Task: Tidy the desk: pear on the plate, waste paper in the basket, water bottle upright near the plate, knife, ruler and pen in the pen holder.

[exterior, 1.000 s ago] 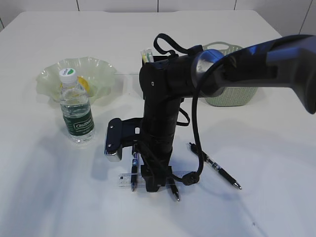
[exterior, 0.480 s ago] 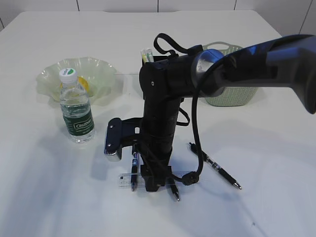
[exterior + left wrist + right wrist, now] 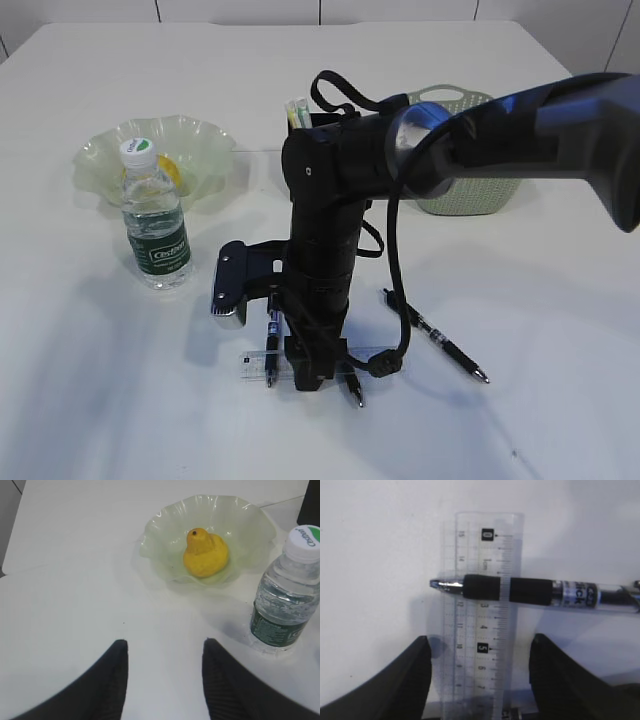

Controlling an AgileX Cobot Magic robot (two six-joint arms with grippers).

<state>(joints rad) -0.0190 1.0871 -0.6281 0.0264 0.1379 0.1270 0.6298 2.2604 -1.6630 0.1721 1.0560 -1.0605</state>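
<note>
My right gripper (image 3: 480,640) is open and points straight down, its fingers on either side of a clear plastic ruler (image 3: 482,580) that lies flat on the table. A black pen (image 3: 530,591) lies under the ruler. In the exterior view the gripper (image 3: 310,375) stands over the ruler (image 3: 250,365) at the front centre. The yellow pear (image 3: 205,552) sits on the pale green plate (image 3: 165,525). The water bottle (image 3: 285,595) stands upright beside the plate. My left gripper (image 3: 165,647) is open and empty over bare table. The knife and waste paper are not visible.
A black pen holder (image 3: 322,119) with a few items stands behind the right arm. A green basket (image 3: 465,150) is at the back right. Another black pen (image 3: 437,337) lies right of the arm, and a pen tip (image 3: 354,390) shows by the gripper.
</note>
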